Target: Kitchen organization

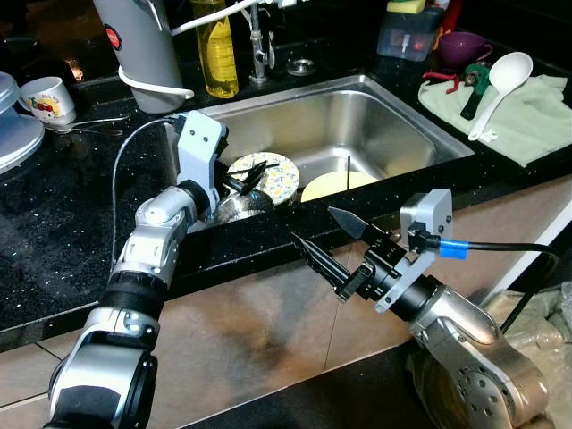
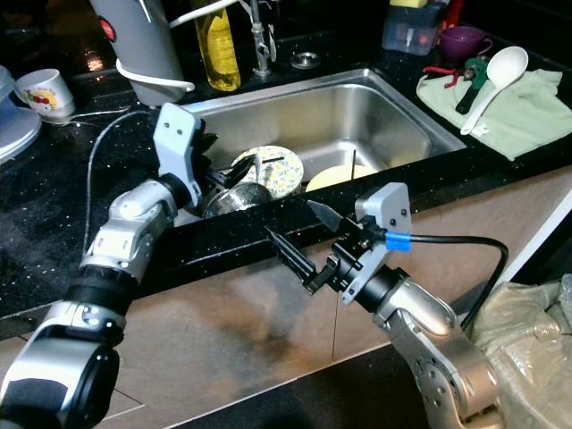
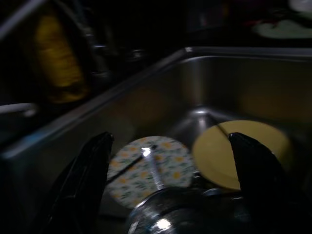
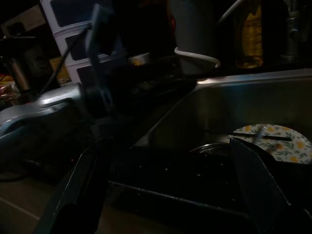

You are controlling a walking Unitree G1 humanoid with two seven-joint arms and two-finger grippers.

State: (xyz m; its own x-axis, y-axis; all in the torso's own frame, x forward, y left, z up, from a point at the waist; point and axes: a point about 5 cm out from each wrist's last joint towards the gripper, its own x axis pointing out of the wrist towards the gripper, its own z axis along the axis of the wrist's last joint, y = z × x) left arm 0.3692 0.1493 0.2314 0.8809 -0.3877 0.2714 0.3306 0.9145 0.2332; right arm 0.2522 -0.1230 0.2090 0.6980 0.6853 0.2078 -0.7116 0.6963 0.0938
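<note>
While left end effector (image 1: 243, 181) gapes over sink (image 1: 393, 116), right end effector (image 1: 326, 239) wide, empty

The sink (image 1: 393, 134) is set into the counter (image 1: 54, 223). In its near left corner lie a patterned plate (image 1: 273, 174) and a metal lid (image 1: 239, 206), with a plain plate (image 1: 335, 185) to their right. A bottle (image 1: 217, 49) stands behind the sink. A cloth (image 1: 527, 112) carrying a ladle (image 1: 500, 89) lies right of it.
</note>
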